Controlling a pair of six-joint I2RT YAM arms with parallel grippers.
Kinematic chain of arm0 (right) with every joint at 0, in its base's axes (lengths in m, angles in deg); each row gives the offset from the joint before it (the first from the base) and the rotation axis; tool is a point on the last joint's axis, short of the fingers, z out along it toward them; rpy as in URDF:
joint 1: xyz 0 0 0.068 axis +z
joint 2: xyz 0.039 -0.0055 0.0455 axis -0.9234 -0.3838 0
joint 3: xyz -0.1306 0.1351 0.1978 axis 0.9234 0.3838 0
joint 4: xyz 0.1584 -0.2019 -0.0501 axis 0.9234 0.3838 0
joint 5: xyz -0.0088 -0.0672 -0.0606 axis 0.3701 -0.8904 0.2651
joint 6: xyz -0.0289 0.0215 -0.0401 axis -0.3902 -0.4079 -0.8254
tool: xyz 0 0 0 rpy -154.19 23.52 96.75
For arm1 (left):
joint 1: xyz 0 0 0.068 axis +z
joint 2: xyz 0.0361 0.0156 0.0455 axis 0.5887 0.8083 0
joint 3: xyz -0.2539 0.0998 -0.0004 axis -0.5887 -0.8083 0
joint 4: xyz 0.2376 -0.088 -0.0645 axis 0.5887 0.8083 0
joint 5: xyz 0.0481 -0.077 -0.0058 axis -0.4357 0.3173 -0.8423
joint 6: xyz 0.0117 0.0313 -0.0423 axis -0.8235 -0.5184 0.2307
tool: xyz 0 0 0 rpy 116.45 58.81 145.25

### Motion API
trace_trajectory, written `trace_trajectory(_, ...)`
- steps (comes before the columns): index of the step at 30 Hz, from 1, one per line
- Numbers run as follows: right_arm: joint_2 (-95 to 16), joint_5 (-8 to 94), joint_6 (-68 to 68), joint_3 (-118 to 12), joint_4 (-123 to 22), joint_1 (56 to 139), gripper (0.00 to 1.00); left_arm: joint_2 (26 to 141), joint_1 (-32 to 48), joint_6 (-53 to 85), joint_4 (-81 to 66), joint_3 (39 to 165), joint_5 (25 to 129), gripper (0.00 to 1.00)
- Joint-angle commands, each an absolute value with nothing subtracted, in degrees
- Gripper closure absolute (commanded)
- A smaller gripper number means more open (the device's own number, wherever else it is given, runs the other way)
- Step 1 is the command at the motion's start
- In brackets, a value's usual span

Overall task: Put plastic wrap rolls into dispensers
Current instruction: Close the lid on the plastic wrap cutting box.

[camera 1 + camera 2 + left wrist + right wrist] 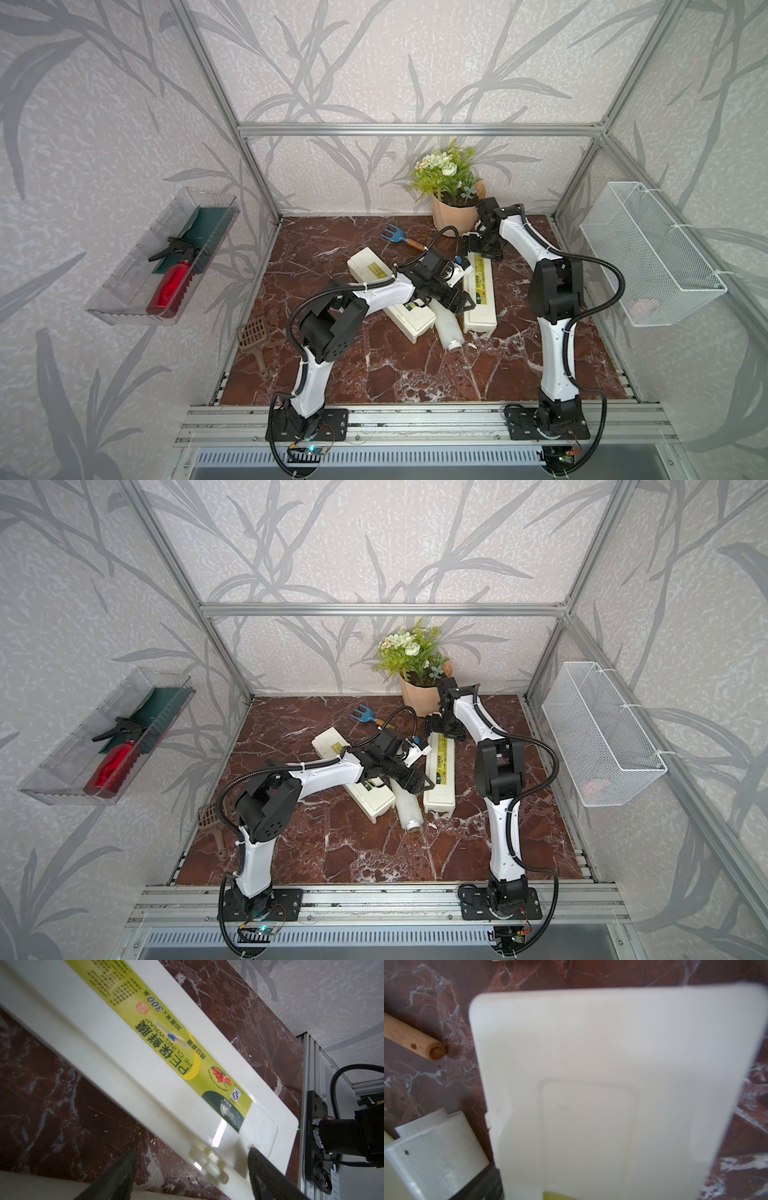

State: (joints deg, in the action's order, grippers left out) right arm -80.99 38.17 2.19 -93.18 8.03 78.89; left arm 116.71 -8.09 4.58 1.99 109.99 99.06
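Note:
Two cream dispensers lie shut on the marble table: one slanted (388, 297), one straight (480, 297) with its yellow-green label (176, 1043) up. One plastic wrap roll (448, 328) lies between them on the table. My left gripper (192, 1167) hangs open over the straight dispenser's near end. One of its fingers (268, 1174) is above the lid and the other is above the table beside the latch. My right gripper (484, 251) sits low at that dispenser's far end (612, 1064). One finger (483, 1184) shows beside the dispenser's edge; the other is hidden.
A potted plant (453, 212) and a blue hand fork (395, 237) with a wooden handle (411, 1039) lie behind the dispensers. A brown scoop (253, 336) rests at the left edge. A wire basket (648, 257) hangs on the right wall and a clear tray (124, 291) with a red bottle on the left.

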Motion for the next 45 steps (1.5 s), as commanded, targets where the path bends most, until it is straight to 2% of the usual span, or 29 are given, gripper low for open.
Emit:
trace_trajectory(1,-77.8,42.6,1.28,-93.49,5.01,77.85,0.0,118.64,-8.4,4.67,3.96,111.4,98.94,0.18)
trace_trajectory(9,-76.81,46.81,2.1,-93.21,3.69,76.41,0.0,119.53,-8.57,5.37,3.17,112.02,98.39,0.18)
trace_trajectory(13,-73.13,47.88,2.26,-89.02,1.25,75.59,0.0,120.45,-8.52,4.83,4.19,113.35,98.4,0.18)
trace_trajectory(19,-62.63,52.08,2.4,-76.6,-5.21,73.04,0.0,121.63,-8.47,2.92,6.71,115.33,97.59,0.17)
trace_trajectory(26,-50.7,60.93,4.97,-53.81,-17.34,69.53,0.0,123.0,-8.41,2.89,7.74,116.86,97.49,0.17)
trace_trajectory(29,-45.7,64.03,5.09,-44.61,-20.34,69.12,0.07,123.4,-8.4,2.46,8.64,117.51,97.27,0.17)
trace_trajectory(34,-35.38,69.83,10.33,-25.06,-31.19,69.01,0.23,123.65,-8.24,3.2,8.89,117.88,97.49,0.17)
trace_trajectory(37,-31.08,71.34,13.85,-17.04,-36.4,68.99,0.27,123.95,-8.16,4.04,8.51,118.05,98.09,0.17)
trace_trajectory(41,-31.83,72.78,15.32,-12.63,-40.33,68.95,0.35,124.39,-8.19,4.73,8.69,118.37,98.71,0.17)
trace_trajectory(45,-34.78,74.98,16.8,-10.99,-42.55,69.19,0.48,124.45,-8.23,4.82,9.15,118.34,98.63,0.17)
